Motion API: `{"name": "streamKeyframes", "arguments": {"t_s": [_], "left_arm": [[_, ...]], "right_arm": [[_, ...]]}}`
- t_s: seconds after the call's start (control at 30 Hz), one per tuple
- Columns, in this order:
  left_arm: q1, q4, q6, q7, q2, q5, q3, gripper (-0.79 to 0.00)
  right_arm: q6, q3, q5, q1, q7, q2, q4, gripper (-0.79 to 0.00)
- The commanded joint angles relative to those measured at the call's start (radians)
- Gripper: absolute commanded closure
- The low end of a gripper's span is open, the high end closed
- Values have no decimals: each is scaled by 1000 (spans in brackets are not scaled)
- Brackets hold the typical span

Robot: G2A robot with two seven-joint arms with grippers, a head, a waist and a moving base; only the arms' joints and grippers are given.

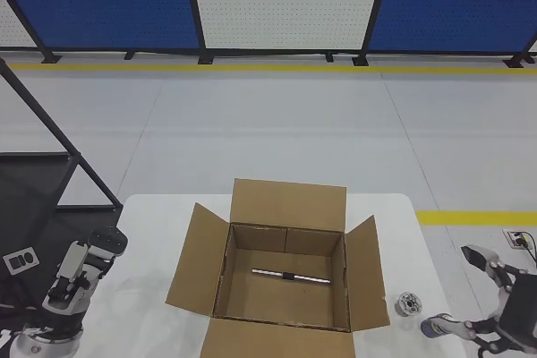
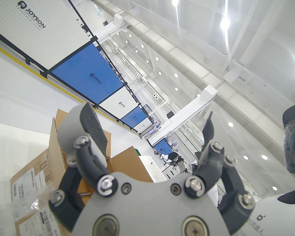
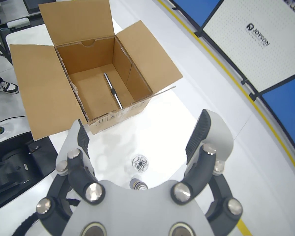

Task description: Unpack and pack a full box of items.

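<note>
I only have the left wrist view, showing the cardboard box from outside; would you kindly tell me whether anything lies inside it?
Observer: Yes, one thin metal rod lies flat on the floor of the box.
Operator: Thanks. Is anything out on the table?
Observer: A small round metal part sits on the table beside the box, near the right gripper.
Operator: Is that gripper holding anything?
Observer: No, it is open, with nothing between its fingers.
</note>
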Motion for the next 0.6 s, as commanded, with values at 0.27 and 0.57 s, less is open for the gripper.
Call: {"name": "streamKeyframes", "arguments": {"t_s": [0.27, 0.57], "left_arm": [[0, 0, 0, 0, 0, 0, 0, -785], [0, 0, 0, 0, 0, 0, 0, -785]], "right_arm": [[73, -371, -91, 333, 72, 125, 0, -785], [385, -1015, -168, 868, 318, 119, 0, -785]]}}
